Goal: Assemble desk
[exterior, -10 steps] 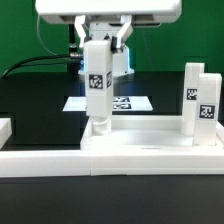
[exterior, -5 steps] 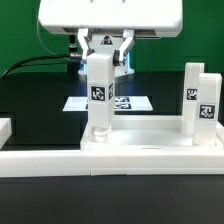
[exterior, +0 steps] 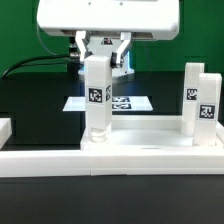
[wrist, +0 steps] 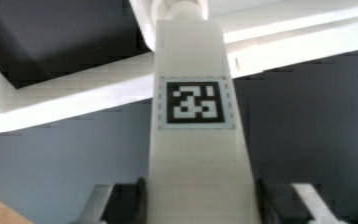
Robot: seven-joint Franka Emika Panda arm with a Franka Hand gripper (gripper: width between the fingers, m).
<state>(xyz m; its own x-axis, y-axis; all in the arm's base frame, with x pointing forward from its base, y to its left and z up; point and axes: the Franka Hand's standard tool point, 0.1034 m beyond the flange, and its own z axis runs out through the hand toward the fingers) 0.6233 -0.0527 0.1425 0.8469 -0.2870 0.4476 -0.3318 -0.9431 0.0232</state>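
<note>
Two legs [exterior: 95, 95] upright on desk top [exterior: 140, 142]

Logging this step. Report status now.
Gripper shut on square white post leg, upright. Its lower end at white tray-like desk top. Two legs already standing. Nothing in the way.

Three white legs [exterior: 96, 95] [exterior: 192, 98] [exterior: 207, 112], one desk top [exterior: 150, 150], one marker board [exterior: 125, 103].

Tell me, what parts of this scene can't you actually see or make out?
- Where the held leg meets the desk top: the top's rim hides it in the exterior view, the leg itself in the wrist view.
- Gripper: the leg covers its fingertips in the exterior view.
- Marker board: partly behind the leg, tags too small.
</note>
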